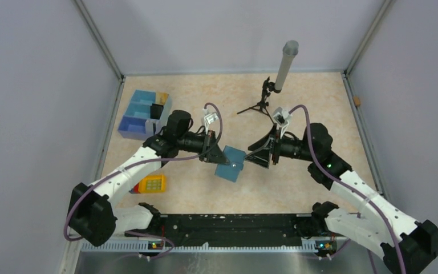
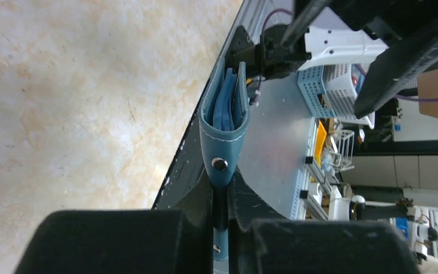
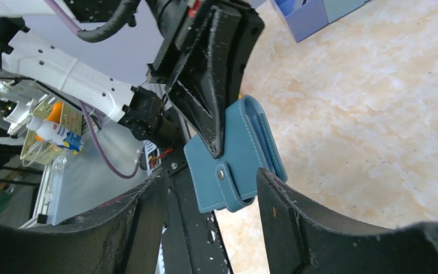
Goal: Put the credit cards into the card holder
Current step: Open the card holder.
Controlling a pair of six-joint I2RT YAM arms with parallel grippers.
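Observation:
The teal card holder (image 1: pixel 231 165) hangs above the middle of the table, folded, its snap strap wrapped round one edge. My left gripper (image 1: pixel 215 153) is shut on it, and in the left wrist view the jaws (image 2: pixel 221 201) pinch the strap end of the card holder (image 2: pixel 223 134), which gapes at its far end with blue leaves inside. I cannot tell whether any of those leaves are credit cards. My right gripper (image 1: pixel 264 155) is open just to the right of it. In the right wrist view the card holder (image 3: pixel 245 154) sits between the spread fingers of that gripper (image 3: pixel 211 176), not pinched.
A blue partitioned tray box (image 1: pixel 144 114) stands at the back left with a gold piece and a black piece in it. A yellow studded block (image 1: pixel 152 184) lies at the front left. A small tripod with a grey tube (image 1: pixel 285 64) stands at the back.

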